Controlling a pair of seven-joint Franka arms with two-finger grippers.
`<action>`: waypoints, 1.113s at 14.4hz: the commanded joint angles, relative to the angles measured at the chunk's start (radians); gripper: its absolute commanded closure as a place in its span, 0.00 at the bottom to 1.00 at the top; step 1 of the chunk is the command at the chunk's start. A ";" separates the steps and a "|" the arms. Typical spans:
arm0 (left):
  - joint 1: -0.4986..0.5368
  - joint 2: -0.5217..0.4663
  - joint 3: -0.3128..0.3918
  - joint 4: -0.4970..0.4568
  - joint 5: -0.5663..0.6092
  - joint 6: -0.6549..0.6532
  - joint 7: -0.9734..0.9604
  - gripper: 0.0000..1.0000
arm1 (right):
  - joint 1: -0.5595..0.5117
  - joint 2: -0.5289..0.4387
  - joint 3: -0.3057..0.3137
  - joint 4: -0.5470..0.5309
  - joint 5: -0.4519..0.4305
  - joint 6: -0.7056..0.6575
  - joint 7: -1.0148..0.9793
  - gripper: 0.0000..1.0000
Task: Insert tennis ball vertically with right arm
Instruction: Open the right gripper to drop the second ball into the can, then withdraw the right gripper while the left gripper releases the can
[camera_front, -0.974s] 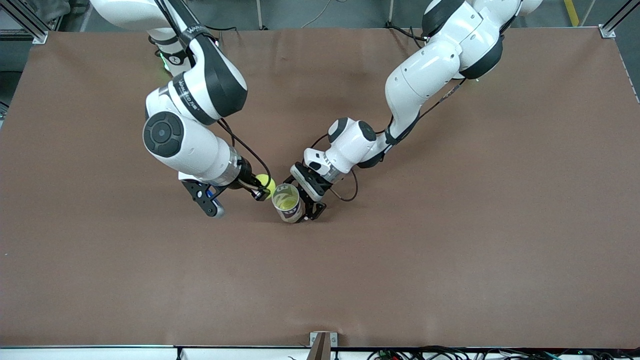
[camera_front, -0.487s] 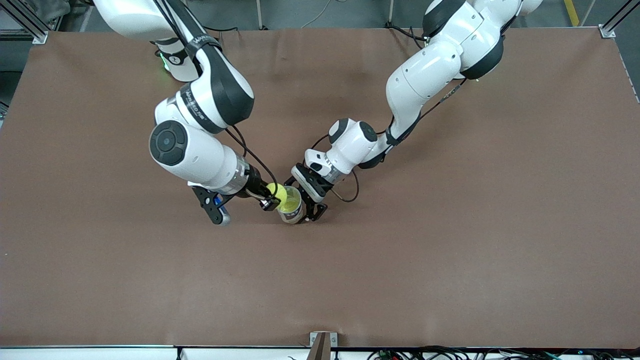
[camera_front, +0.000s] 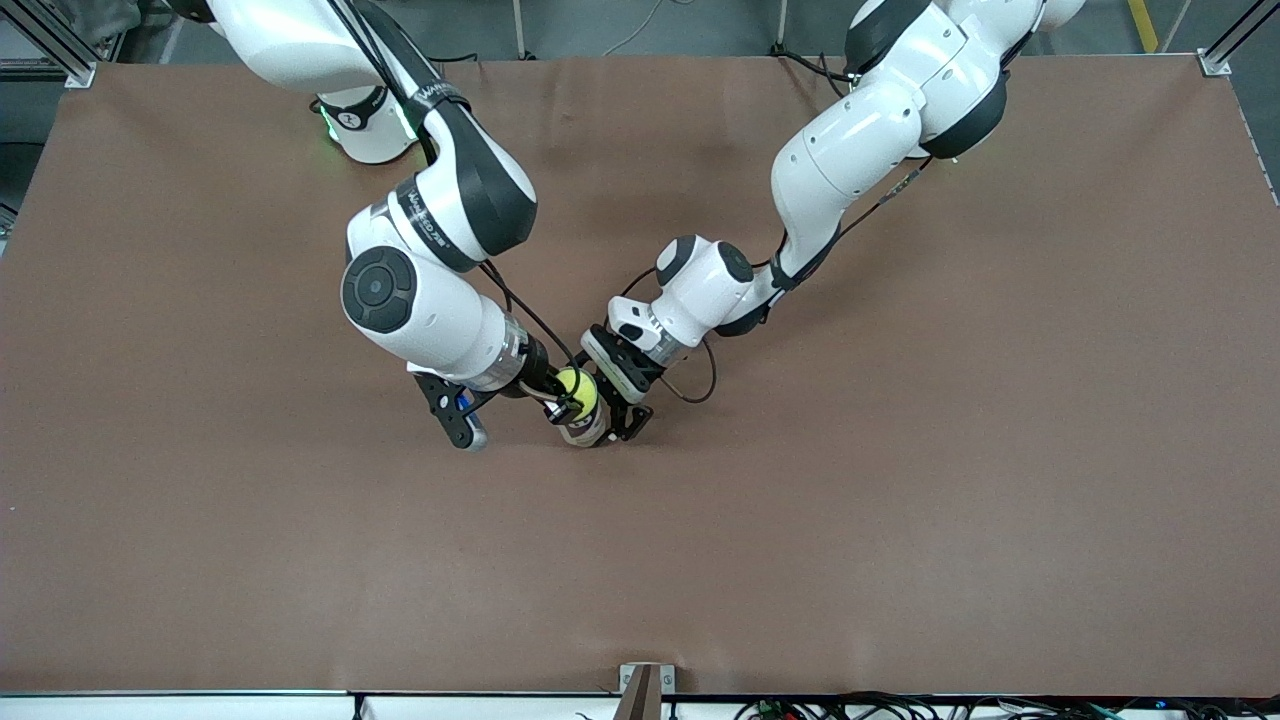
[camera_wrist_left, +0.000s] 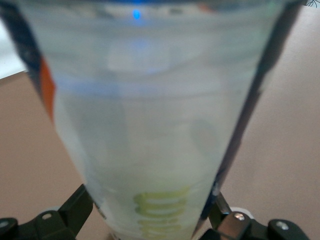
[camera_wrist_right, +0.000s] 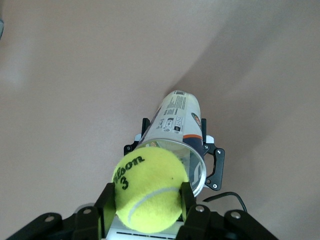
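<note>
Item: tennis ball (camera_front: 577, 391), yellow, pinched between the fingers of the right gripper (camera_front: 566, 398).
Item: can (camera_front: 586, 430), clear plastic with a printed label, upright on the brown table (camera_front: 900, 520), held around its lower body by the left gripper (camera_front: 612, 425), whose jaws stand at their widest on the can wall.

Change noted: a second ago we see the ball short of the can, toward the right arm's end of the table; now it sits directly over the can's mouth, covering it in the front view. In the right wrist view the ball (camera_wrist_right: 149, 189) overlaps the can's rim (camera_wrist_right: 172, 145). We judge the approach done and the drop into the can the step in hand.

Room: the rim fits the ball closely, so we expect little sideways slack. The left gripper crowds the can on the side away from the right arm's end. Around the can the table shows nothing else.
</note>
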 joint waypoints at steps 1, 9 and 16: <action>-0.005 -0.020 -0.002 -0.015 -0.010 0.009 -0.004 0.00 | 0.007 0.021 -0.008 0.026 0.019 -0.001 0.014 0.96; 0.001 -0.020 -0.013 -0.018 -0.014 0.009 -0.009 0.00 | -0.002 0.020 -0.008 0.028 0.017 -0.015 -0.002 0.00; 0.010 -0.052 -0.015 -0.131 -0.021 0.009 -0.027 0.00 | -0.119 0.005 -0.016 0.082 0.011 -0.171 -0.305 0.00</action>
